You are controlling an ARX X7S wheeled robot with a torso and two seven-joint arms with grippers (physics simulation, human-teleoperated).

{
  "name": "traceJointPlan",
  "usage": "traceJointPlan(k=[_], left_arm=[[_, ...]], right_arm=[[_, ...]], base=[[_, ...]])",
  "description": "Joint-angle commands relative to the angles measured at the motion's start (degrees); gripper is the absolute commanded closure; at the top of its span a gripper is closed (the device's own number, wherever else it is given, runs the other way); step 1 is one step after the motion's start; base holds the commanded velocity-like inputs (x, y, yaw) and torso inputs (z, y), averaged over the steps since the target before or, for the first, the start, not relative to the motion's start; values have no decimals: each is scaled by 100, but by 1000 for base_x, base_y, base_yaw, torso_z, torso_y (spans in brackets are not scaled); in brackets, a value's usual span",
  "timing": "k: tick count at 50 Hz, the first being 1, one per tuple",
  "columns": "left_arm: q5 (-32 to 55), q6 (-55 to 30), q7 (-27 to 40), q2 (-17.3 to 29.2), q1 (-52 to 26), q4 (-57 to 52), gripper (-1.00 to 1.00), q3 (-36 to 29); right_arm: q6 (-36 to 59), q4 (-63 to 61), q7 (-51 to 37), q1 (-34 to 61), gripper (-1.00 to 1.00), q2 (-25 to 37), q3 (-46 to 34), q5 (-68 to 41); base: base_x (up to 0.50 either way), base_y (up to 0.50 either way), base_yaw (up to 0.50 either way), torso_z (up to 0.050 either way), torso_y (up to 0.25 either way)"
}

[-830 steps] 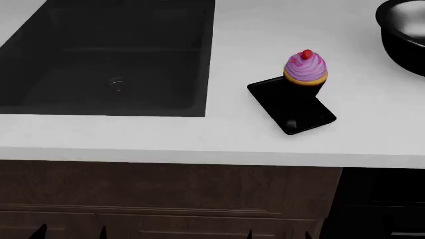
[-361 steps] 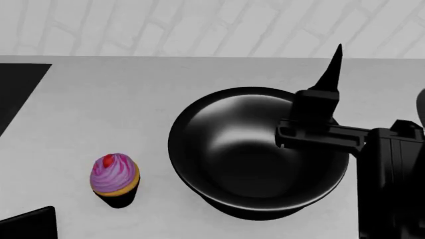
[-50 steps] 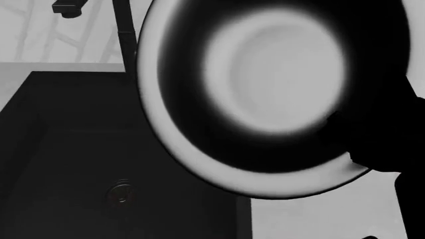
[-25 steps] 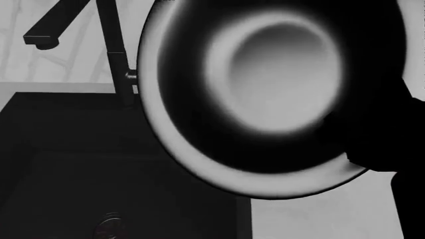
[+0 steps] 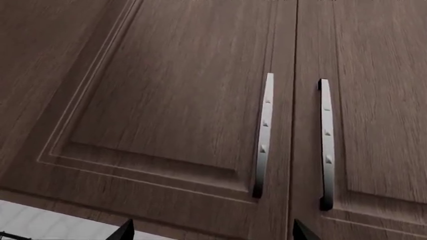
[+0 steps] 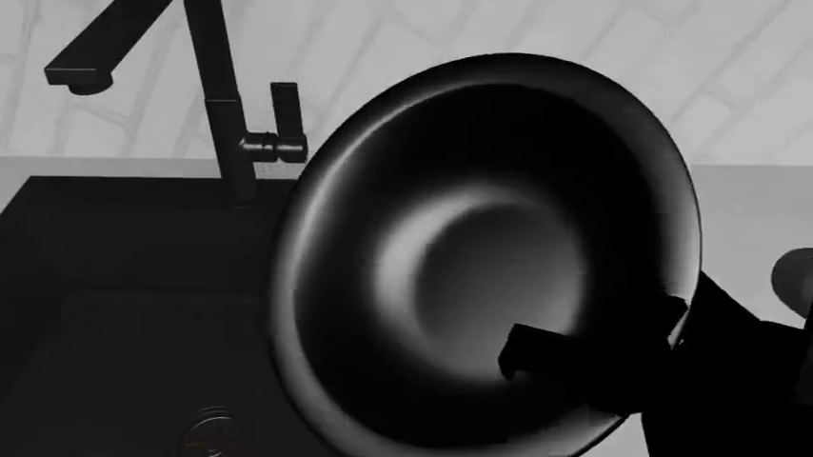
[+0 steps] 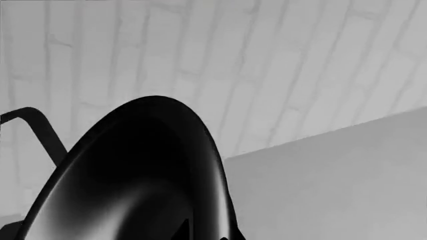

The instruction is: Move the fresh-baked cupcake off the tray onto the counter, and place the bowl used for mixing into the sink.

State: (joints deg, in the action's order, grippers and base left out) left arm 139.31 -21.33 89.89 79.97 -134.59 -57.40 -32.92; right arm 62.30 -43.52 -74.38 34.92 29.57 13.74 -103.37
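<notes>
The right gripper (image 6: pixel 597 347) is clamping the rim of the steeply tilted bowl (image 6: pixel 470 267), which is hanging over the sink's (image 6: pixel 114 286) right edge.

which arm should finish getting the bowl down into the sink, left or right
Right. In the head view the right gripper grips the rim of the tilted bowl, which hangs partly over the sink. The left wrist view shows mainly cabinet doors above the counter, so that arm is away.
</notes>
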Motion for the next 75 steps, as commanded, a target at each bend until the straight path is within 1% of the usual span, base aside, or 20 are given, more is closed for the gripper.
traceJointPlan(k=[1,5,8,14,27,32,37,41,51,58,65,68,75], left_arm=[[55,-42,2,25,-9,70,-100,63],[57,-41,0,44,0,82,-100,88],[160,-78,2,70,-12,104,-100,220],[104,-47,-6,86,14,108,-100,171],[102,-41,-19,113,68,109,-100,232],[77,-12,-24,113,91,98,-100,208],[62,16,-13,89,55,70,-100,139],[48,11,-27,115,88,91,-100,153],[43,24,-34,115,113,87,-100,174],[44,21,-47,119,149,86,-100,228],[128,-14,-61,166,147,149,-100,343],[146,-27,-54,167,156,157,-100,380],[165,-33,-52,161,174,158,-100,414]], right_arm=[[314,83,-740,354,100,-11,-1115,-324],[425,291,-590,315,100,-220,-1401,-118],[418,484,-485,358,100,-425,-1611,-146],[540,749,-421,570,100,-747,-2070,56],[630,1160,120,355,100,-1268,-2618,669],[670,1418,501,246,100,-1478,-2892,1029],[644,1546,511,296,100,-1700,-3089,1123],[597,1676,752,240,100,-1872,-3280,1407],[288,2268,1517,170,100,-2204,-3617,2066],[-56,2989,2200,292,100,-2471,-3954,2637],[-621,3904,2914,558,100,-2680,-4035,3105],[-1005,4366,3340,663,100,-2729,-4143,3467],[-1553,5296,3843,922,100,-2804,-4198,3772]], base=[[0,0,0,0,0],[0,0,0,0,0],[0,0,0,0,0],[0,0,0,0,0],[0,0,0,0,1],[0,0,0,0,0],[0,0,0,3,0],[0,0,0,0,0],[0,0,0,0,1],[0,0,0,0,0],[0,0,0,0,0],[0,0,0,0,0],[0,0,0,0,0]])
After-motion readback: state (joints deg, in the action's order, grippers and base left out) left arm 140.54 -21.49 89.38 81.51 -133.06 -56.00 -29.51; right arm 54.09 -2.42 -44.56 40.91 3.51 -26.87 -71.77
